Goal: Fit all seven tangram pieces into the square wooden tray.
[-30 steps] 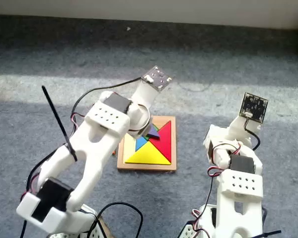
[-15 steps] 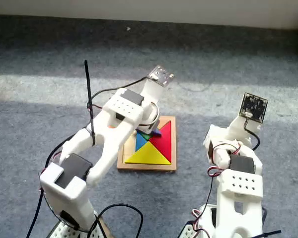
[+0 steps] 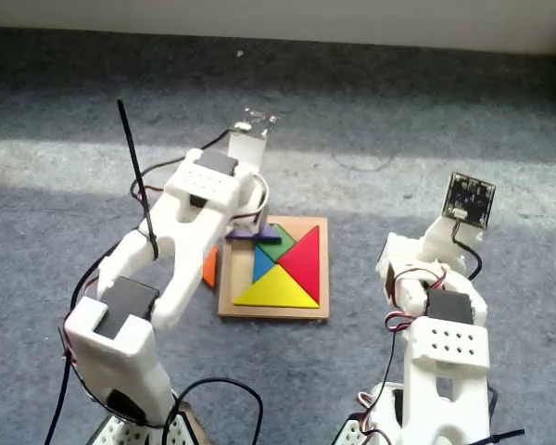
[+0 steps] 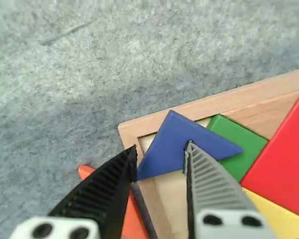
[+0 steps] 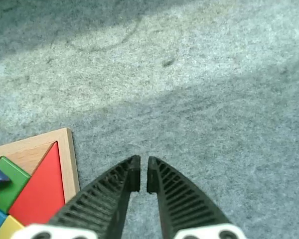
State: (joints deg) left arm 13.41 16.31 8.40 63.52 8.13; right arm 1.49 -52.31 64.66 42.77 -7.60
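The square wooden tray (image 3: 321, 278) lies on the carpet between the arms. In it are a yellow triangle (image 3: 276, 290), a red triangle (image 3: 302, 260), a light blue triangle (image 3: 261, 267) and a green piece (image 3: 279, 247). My left gripper (image 4: 160, 155) is part open over a dark blue triangle (image 4: 177, 142), which lies in the tray's far left corner (image 4: 127, 130). An orange piece (image 3: 209, 266) lies on the carpet just outside the tray's left edge. My right gripper (image 5: 142, 174) is shut on nothing, above bare carpet to the right of the tray (image 5: 69, 149).
Grey carpet (image 3: 398, 120) surrounds the tray on all sides. A black cable (image 3: 134, 171) sticks up from the left arm. The right arm's base (image 3: 440, 343) stands to the right of the tray.
The left arm has swung left with the dark blue triangle, from over the tray's far middle to its far left corner. The orange piece has come into view. The right arm is still.
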